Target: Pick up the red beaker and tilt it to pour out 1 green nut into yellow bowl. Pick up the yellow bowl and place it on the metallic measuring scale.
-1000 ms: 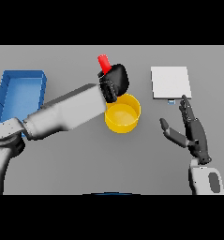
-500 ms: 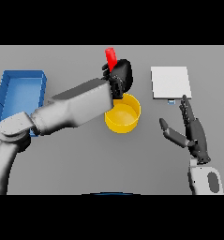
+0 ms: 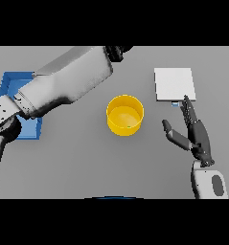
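The yellow bowl point(image 3: 125, 115) stands upright in the middle of the table, uncovered. The red beaker shows nowhere in the head view. My left arm reaches up and across from the left, above the bowl. Only the dark base of my left hand point(image 3: 120, 50) shows, cut off at the scene's top edge. My right hand point(image 3: 196, 136) hovers open at the right, fingers straight and pointing away, holding nothing, a little right of the bowl. The flat white measuring scale point(image 3: 174, 84) lies just beyond its fingertips.
A blue tray point(image 3: 11, 87) sits at the left, partly hidden under my left arm. The big white forearm spans the space above the table's left half.
My left arm has swung up and towards the camera, carrying its hand and the red beaker out past the top edge. The bowl is now fully uncovered. The right hand has stayed put.
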